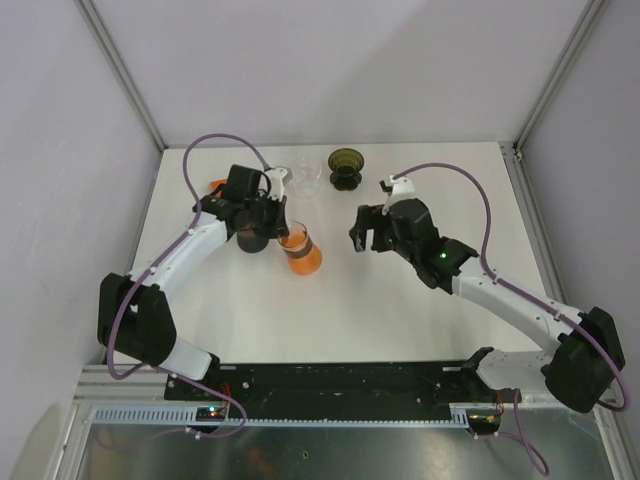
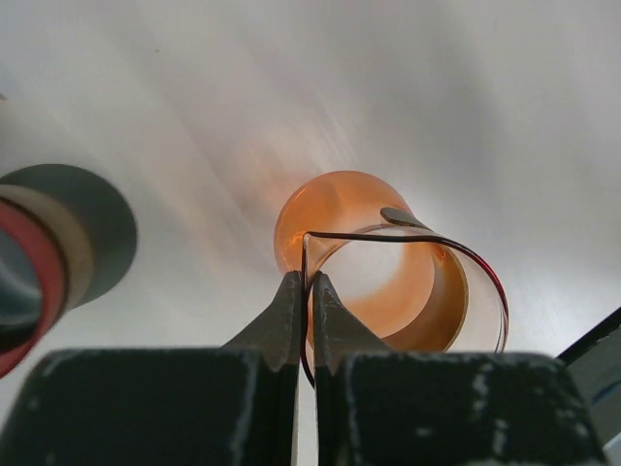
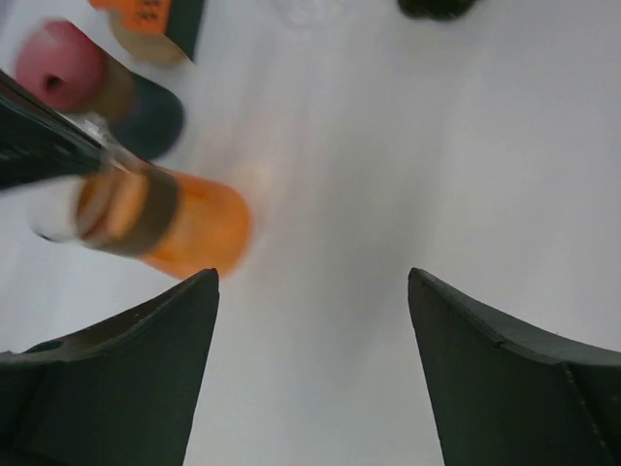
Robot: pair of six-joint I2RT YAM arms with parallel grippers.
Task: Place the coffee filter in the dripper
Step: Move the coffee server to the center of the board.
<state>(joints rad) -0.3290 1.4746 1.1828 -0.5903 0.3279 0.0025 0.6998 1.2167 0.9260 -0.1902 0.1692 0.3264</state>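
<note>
- The left gripper [image 1: 280, 230] [image 2: 309, 282] had its two fingers pressed together on the thin rim of an orange see-through cup [image 1: 303, 255] [image 2: 340, 209] [image 3: 189, 228], one finger inside the wall and one outside.
- The cup was tilted, with its mouth toward the left gripper and its orange bottom pointing away. It was left of the middle of the white table [image 1: 400, 320].
- A brownish band showed near the mouth of the cup. I could not tell whether this was the coffee filter.
- The dark ribbed cone-shaped dripper [image 1: 347, 165] stood upright close to the far edge of the table, about at its middle. It was apart from both grippers.
- A clear glass-like vessel [image 1: 305, 178] stood just left of the dripper, between it and the left gripper.
- The right gripper [image 1: 360, 232] [image 3: 310, 277] had its fingers spread wide and held nothing. It pointed toward the cup from the right, near it but not touching.
</note>
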